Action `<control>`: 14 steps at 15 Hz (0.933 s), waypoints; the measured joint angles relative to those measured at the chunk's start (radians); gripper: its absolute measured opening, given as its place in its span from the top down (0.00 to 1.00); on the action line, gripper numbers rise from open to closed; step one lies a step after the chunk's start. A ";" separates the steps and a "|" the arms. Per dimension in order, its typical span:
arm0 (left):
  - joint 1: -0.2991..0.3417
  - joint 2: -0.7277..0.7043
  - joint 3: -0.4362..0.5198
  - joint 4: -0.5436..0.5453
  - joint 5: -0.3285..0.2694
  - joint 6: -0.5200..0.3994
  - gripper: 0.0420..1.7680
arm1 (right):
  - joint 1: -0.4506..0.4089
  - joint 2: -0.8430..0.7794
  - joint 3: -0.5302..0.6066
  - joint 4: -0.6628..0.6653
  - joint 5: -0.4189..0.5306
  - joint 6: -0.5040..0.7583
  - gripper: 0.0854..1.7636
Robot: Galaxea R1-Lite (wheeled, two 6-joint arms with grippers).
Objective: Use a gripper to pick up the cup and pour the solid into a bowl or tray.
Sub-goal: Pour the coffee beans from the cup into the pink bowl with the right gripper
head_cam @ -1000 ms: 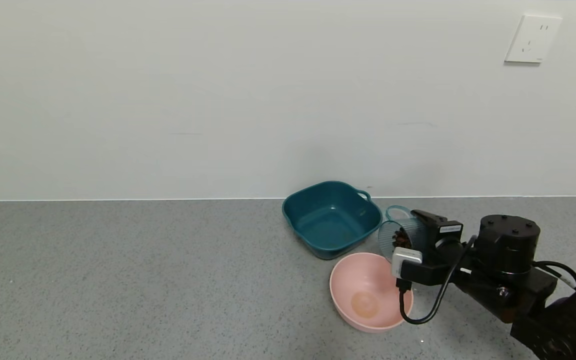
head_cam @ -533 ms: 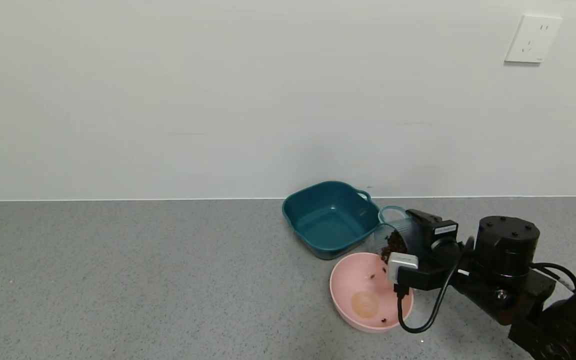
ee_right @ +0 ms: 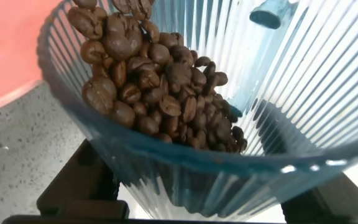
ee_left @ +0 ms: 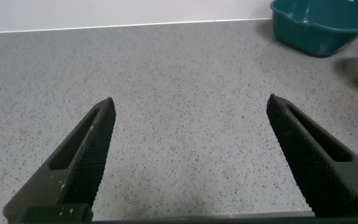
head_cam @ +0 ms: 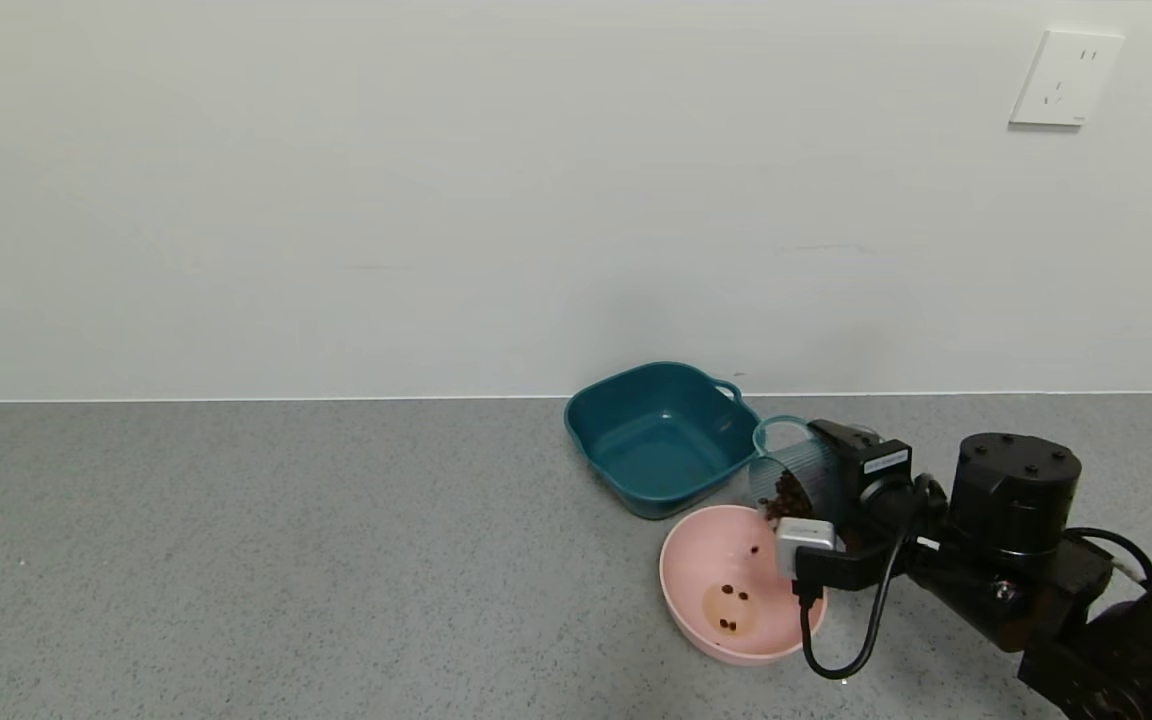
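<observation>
Few dark brown roasted beans lie in the round pink plastic bowl yet; your right gripper pinches the ribbed translucent blue cup, tipped above the bowl's far rim. Roll slowly, mouth inside the rim.

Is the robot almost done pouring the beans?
Not yet. The right hand has picked up the cup and tipped it over the pink bowl. A few coffee beans lie in the bowl; most remain in the cup. The left hand waits open.
</observation>
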 joint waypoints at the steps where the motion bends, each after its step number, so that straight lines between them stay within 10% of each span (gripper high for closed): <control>1: 0.000 0.000 0.000 0.000 0.000 0.000 0.01 | 0.000 -0.001 0.000 0.000 0.000 -0.016 0.23; 14: 0.000 0.000 0.000 0.000 0.000 0.000 0.01 | 0.019 -0.010 0.023 0.000 -0.013 -0.102 0.23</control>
